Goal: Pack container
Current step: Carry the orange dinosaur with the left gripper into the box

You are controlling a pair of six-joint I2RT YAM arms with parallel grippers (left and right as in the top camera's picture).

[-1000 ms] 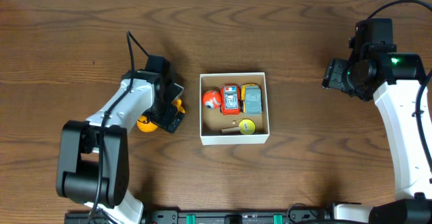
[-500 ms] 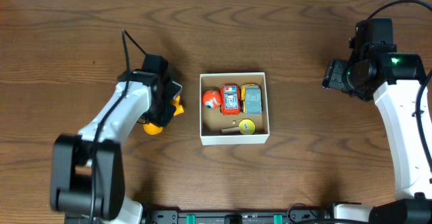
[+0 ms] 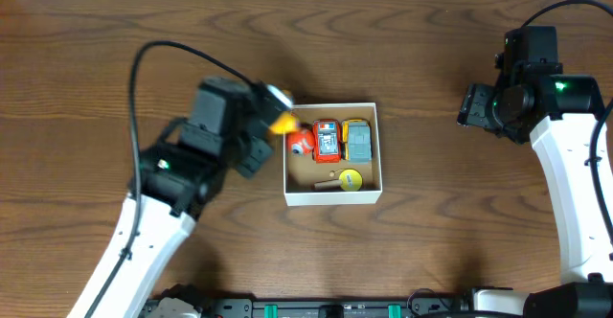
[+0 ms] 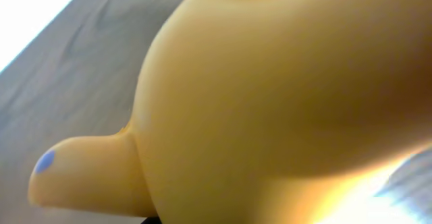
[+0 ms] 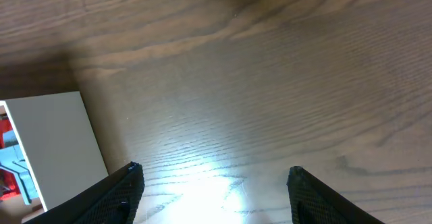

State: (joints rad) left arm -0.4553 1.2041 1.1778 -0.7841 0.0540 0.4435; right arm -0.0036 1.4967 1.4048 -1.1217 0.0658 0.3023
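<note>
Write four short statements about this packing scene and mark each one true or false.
1. The left end effector holds a yellow toy. True.
2. The container is empty. False: several toys lie in it, a red car among them.
3. The right end effector is open with nothing between its fingers. True.
4. The right end effector hovers over the container. False: it is off to the container's right, over the table.
</note>
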